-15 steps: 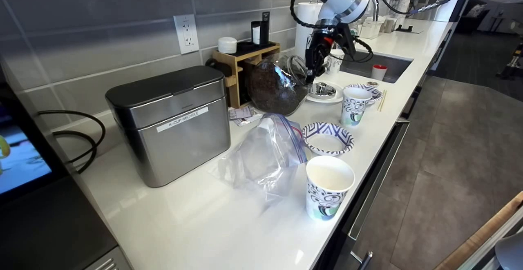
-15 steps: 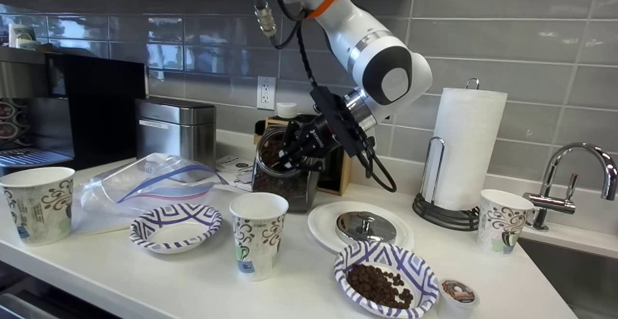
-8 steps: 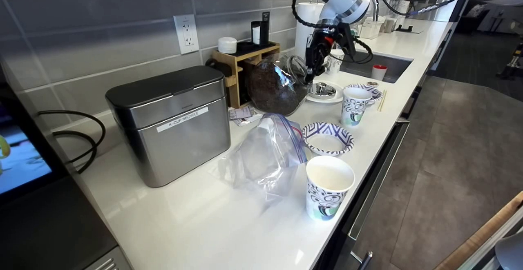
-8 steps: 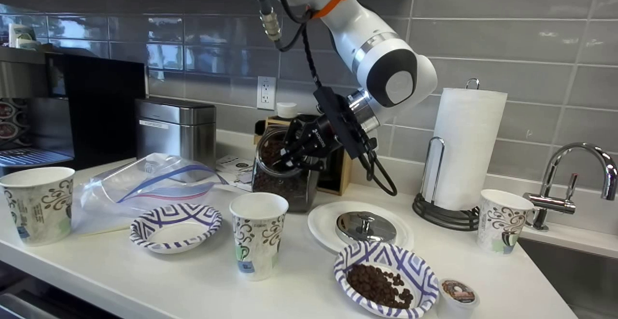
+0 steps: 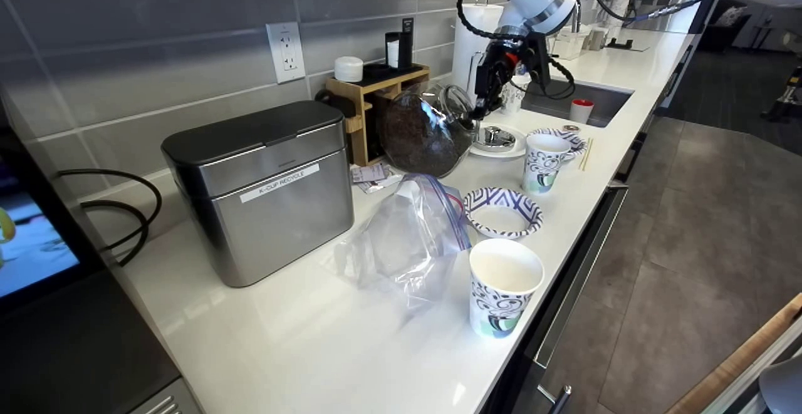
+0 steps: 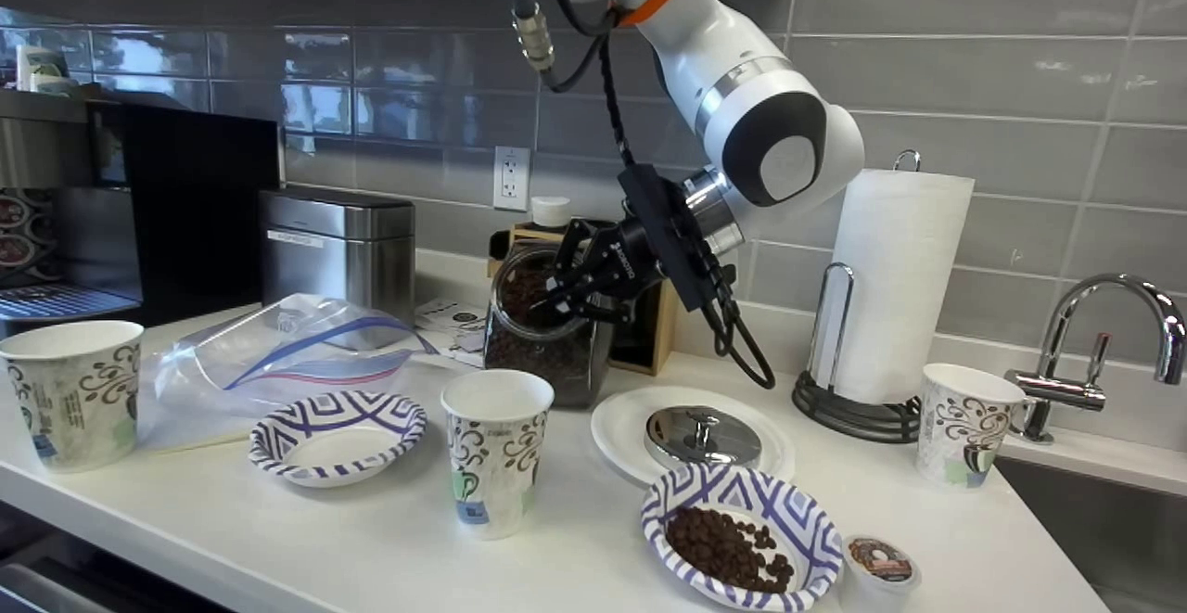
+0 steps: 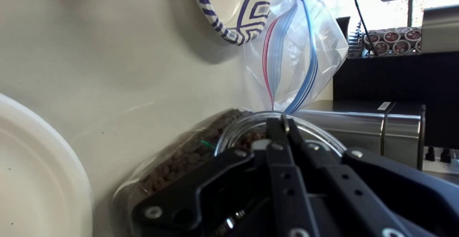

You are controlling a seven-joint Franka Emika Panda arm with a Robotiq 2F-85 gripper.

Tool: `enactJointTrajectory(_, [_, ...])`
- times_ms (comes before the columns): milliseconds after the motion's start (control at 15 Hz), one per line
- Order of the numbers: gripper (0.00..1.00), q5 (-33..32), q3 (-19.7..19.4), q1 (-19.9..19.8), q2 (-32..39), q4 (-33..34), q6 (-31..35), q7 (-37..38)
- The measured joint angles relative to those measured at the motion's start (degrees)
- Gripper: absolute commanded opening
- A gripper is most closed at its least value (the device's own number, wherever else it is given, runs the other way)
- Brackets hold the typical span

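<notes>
Clearly, we had the hand (image 7: pixel 284 124) at the round, slanting mouth of a glass jar (image 6: pixel 547 367), its fingers pressed together, with a thin pale sliver at the tips that we could not make out. The tips lay before the mouth or just within it; we could not tell whether they touched the dark beans (image 7: pixel 186 158) that showed through the glass. The jar stood on the worktop (image 6: pixel 593 539), in front of a wooden rack (image 6: pixel 664 335) near the far wall. On top of the rack sat a small white container (image 6: pixel 552 212).

In an exterior view we saw a white plate (image 6: pixel 619 427) just right of the jar, bearing a shiny metal lid (image 6: pixel 702 437), knob up. Nearer, to the right, a blue-patterned bowl (image 6: pixel 814 539) held a heap of loose beans (image 6: pixel 719 548), and a small pod (image 6: pixel 879 567) with a printed top stood beside it. To the left came an upright paper cup (image 6: pixel 499 465), then a matching bowl (image 6: pixel 338 451), then a clear zip bag (image 6: pixel 306 367) lying slack, and 1 more cup (image 6: pixel 74 409) at the left edge. Far right we saw a paper towel roll (image 6: pixel 899 288) on a black stand (image 6: pixel 853 423), with 1 similar cup (image 6: pixel 964 423) beside it, close to the sink (image 6: pixel 1094 529).

Beyond the bag stood a steel bin (image 5: pixel 288 213) with a K-CUP RECYCLE label, and in an exterior view 2 thin pale sticks (image 5: pixel 587 155) lay next to the bowl of loose beans.
</notes>
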Motion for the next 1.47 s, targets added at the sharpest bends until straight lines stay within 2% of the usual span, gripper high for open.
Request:
enactJointTrajectory(467, [0.01,0.91,-0.10,-2.52,-4.40,-4.11,-3.69,-5.73])
enactJointTrajectory(1200, [0.01,-1.31,-5.63,-3.43,-19.34,-22.96,-4.77,-14.54])
enactJointTrajectory(1467, [0.01,-5.48,-7.73,-2.77,-25.88,-30.16,-0.09,-18.57])
